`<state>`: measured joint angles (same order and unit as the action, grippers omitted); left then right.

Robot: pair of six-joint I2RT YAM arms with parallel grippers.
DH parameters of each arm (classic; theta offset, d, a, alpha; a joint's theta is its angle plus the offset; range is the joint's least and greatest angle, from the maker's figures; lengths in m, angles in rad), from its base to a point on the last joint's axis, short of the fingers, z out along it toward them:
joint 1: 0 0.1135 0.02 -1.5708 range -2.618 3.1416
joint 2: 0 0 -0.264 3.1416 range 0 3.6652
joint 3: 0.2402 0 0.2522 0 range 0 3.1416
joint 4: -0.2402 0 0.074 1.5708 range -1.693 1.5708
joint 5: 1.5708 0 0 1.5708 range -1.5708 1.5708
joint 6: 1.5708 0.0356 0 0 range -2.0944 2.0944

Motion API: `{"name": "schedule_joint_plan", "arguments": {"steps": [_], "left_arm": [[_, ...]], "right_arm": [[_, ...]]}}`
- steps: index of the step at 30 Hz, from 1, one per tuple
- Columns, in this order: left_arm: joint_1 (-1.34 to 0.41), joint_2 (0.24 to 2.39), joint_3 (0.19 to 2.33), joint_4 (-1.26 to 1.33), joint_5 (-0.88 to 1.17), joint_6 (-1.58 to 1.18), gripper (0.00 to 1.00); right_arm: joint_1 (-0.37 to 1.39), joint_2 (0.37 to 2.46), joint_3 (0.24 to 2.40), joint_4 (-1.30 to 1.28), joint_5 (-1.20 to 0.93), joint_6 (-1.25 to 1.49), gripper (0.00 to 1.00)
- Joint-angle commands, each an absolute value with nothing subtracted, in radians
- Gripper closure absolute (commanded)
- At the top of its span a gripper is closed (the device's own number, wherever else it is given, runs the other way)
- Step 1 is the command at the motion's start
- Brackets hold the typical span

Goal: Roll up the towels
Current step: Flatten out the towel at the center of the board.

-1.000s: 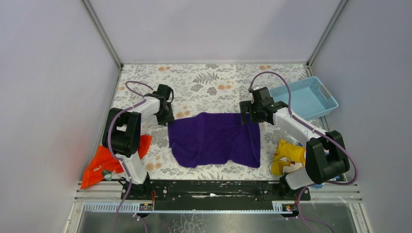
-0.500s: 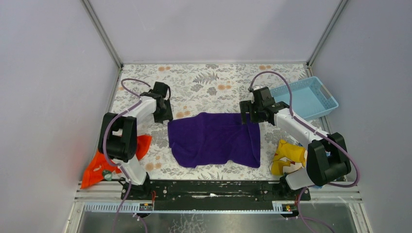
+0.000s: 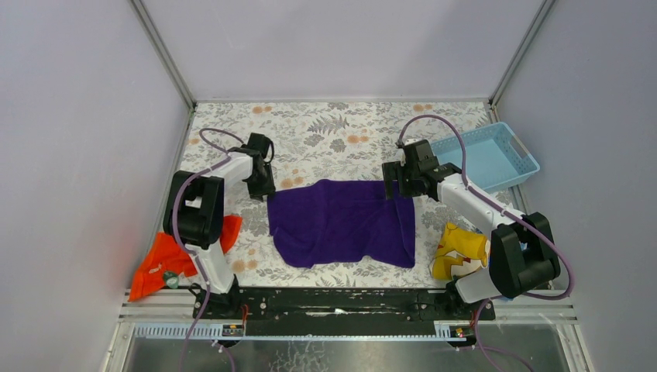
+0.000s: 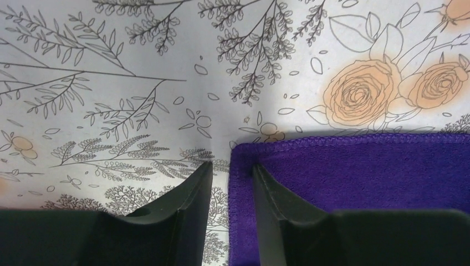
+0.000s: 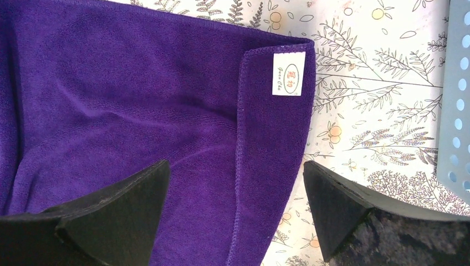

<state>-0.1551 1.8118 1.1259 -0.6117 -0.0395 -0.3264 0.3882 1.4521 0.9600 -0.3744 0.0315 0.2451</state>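
**Limp purple towel: take it by the far corners**

The purple towel (image 3: 341, 222) lies spread on the table (image 3: 325, 132) between your two arms. Its near edge is wavy, and a strip along its right side is folded over. The orange towel (image 3: 166, 260) sits crumpled at the near left, beside the left arm's base and well apart from the purple one.

Your left hand (image 4: 233, 166) is low at the far left corner with its fingers only a narrow gap apart. The side hem runs between them, one finger over cloth and the other over bare table, and the hem lies flat, so nothing looks pinched. Your right hand (image 5: 235, 163) hangs spread wide over the far right corner, holding nothing. It straddles the folded strip that carries the white label (image 5: 288, 73).

Expect this cloth to be light, soft and floppy. It will not keep a shape, and a pull on one side will probably bunch or skew it. The plush pile should grip well, and it is not fragile.

Take hold on the stitched hems at the two far corners. On the right, pinch both layers of the fold, and keep your hands level so the roll starts straight.
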Motion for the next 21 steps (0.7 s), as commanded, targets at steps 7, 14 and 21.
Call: {"name": "schedule_joint_plan", "arguments": {"steps": [7, 14, 21], "left_arm": [[-0.165, 1.928, 1.161, -0.633, -0.072, -0.319, 0.75], [-0.166, 1.938, 1.166, -0.661, -0.128, -0.303, 0.88], [-0.164, 1.908, 1.167, -0.679, -0.209, -0.289, 1.0]], "right_arm": [[0.393, 1.448, 0.965, -0.348, 0.024, 0.236, 0.03], [0.392, 1.511, 0.996, -0.367, 0.093, 0.221, 0.07], [0.398, 1.604, 1.074, -0.388, 0.084, 0.231, 0.27]]}}
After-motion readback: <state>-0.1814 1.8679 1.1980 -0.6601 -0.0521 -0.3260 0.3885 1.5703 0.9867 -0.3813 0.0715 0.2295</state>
